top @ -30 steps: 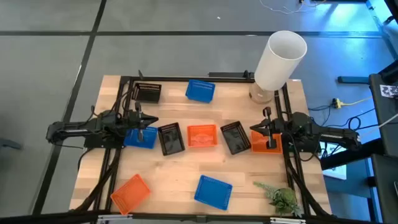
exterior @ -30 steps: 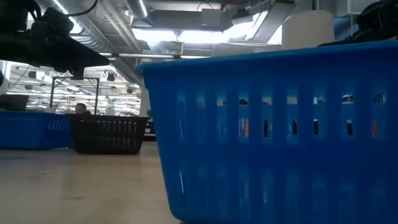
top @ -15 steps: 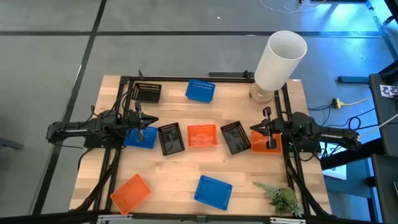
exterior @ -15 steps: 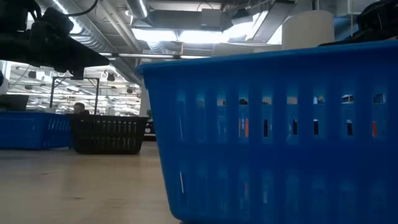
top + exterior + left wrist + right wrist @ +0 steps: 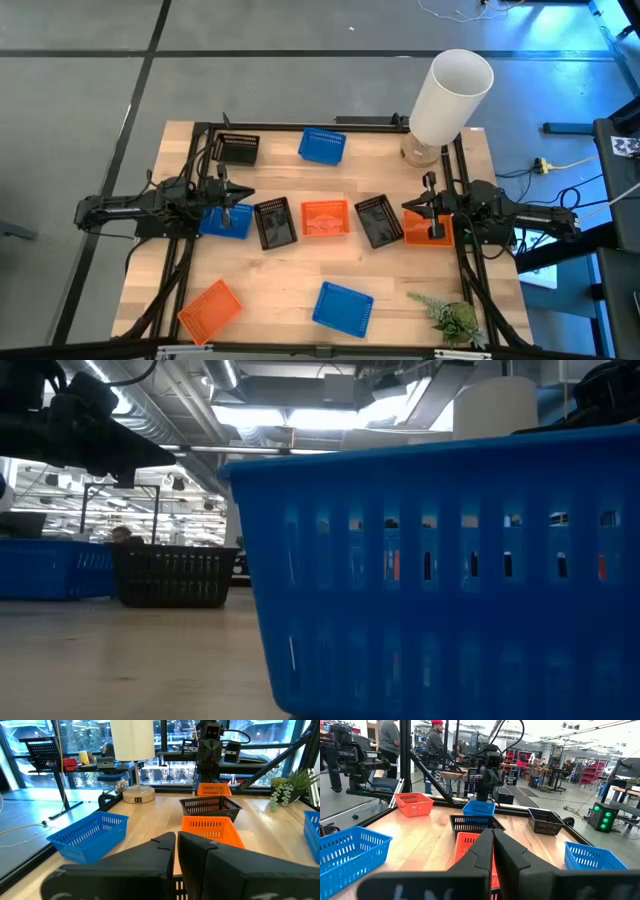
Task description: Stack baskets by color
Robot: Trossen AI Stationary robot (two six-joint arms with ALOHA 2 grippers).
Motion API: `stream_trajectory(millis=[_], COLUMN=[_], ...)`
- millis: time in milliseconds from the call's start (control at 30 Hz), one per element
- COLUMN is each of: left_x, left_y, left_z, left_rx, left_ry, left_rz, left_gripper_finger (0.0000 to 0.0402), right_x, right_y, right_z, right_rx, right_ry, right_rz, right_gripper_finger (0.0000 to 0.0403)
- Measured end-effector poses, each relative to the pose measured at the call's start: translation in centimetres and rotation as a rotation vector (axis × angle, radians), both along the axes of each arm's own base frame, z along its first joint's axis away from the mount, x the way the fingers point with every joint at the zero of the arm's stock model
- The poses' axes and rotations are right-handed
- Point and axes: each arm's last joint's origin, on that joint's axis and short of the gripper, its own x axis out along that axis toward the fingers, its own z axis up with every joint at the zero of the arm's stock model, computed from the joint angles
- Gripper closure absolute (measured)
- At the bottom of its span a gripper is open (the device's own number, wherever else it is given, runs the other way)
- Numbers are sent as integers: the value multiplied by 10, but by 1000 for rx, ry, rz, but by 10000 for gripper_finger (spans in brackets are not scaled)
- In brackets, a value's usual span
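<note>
Both arms lie low and level over the counter [image 5: 300,295], reaching inward from opposite side edges toward the middle row of baskets. Left claw [image 5: 232,196]: fingers pressed together, empty, poised over the blue basket [image 5: 226,221] at the left end of the row; in the left wrist view the two dark fingers [image 5: 165,851] meet with only a thin seam between them. Right claw [image 5: 418,206]: likewise pressed together, holding nothing, over the orange basket [image 5: 420,229] at the right end of the row; its fingers [image 5: 492,847] show closed in the right wrist view. Middle row, left to right: blue basket, black basket [image 5: 275,222], orange basket in the centre [image 5: 325,218], a second black basket [image 5: 378,219] slightly turned, then the orange basket under the right claw. Far edge: a third black basket [image 5: 238,148] and a blue basket [image 5: 322,146], well apart. Near edge: an orange basket [image 5: 210,307] at the left, tilted, and a blue basket [image 5: 342,306] near the middle; the latter fills the low view. No baskets are stacked. A tall white cylinder [image 5: 450,95] stands at the far right corner; a small green plant [image 5: 452,319] lies at the near right corner.
</note>
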Motion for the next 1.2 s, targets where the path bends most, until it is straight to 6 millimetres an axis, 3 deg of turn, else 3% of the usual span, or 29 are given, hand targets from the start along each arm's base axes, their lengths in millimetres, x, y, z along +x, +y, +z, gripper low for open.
stream_trajectory(millis=[1000, 1200], left_x=[0, 0], left_y=[0, 0], left_z=[0, 0], left_rx=[0, -1], left_ry=[0, 0], left_rz=[0, -1], left_gripper_finger=[388, 388], right_x=[0, 0], right_y=[0, 0], right_z=[0, 0], right_rx=[1, 134], right_ry=[0, 5], right_rz=[0, 8], right_gripper_finger=[386, 386])
